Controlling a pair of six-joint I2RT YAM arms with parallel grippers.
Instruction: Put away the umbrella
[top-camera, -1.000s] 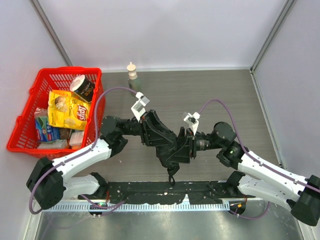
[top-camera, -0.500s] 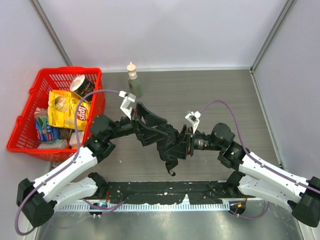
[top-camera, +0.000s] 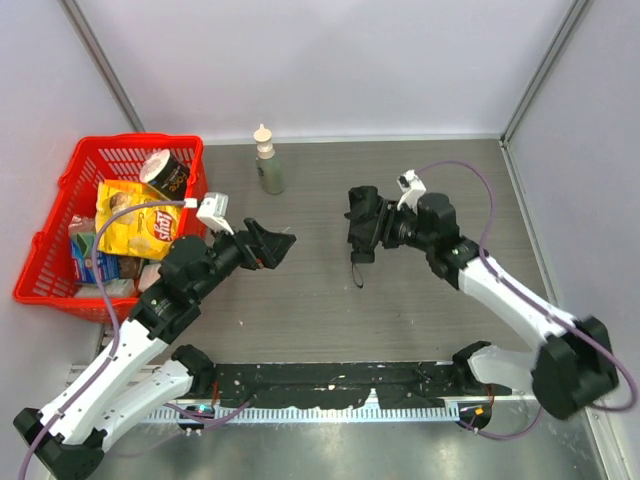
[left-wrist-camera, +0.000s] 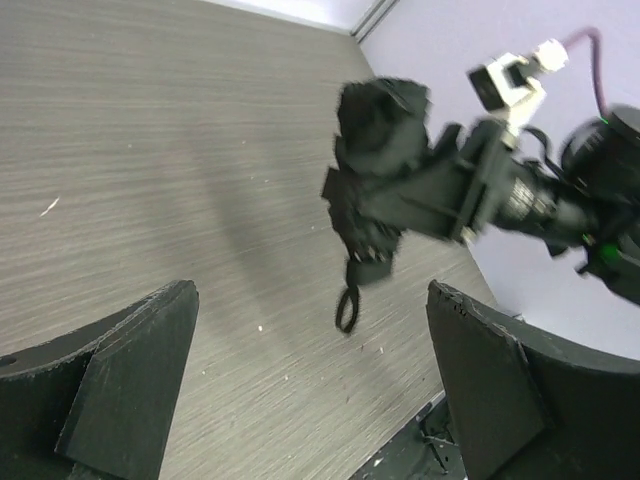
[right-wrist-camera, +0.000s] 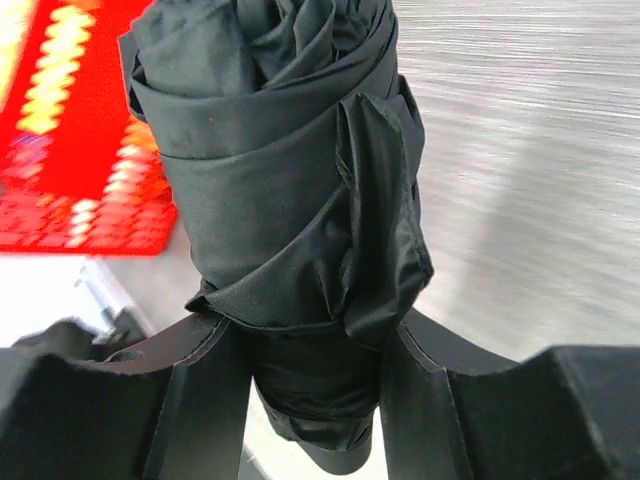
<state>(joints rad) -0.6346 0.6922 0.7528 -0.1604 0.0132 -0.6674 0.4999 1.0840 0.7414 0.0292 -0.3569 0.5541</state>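
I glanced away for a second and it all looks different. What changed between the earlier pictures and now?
The left gripper let go of the umbrella, opened wide and drew back to the left, toward the basket. The right gripper kept its hold and carried the umbrella farther from the arms' bases and slightly right; its loop dangles. The basket and the bottle stayed put.

The black compact umbrella (right-wrist-camera: 280, 190) is soft charcoal cloth, creased, with a faint sheen. The matt black plastic fingers (right-wrist-camera: 190, 400) of the right hand (right-wrist-camera: 305, 380) look slightly grainy. The grey desk (left-wrist-camera: 150, 150) has a brushed wood-grain finish. At ten o'clock, the red lattice basket (top-camera: 130, 142) is glossy plastic.
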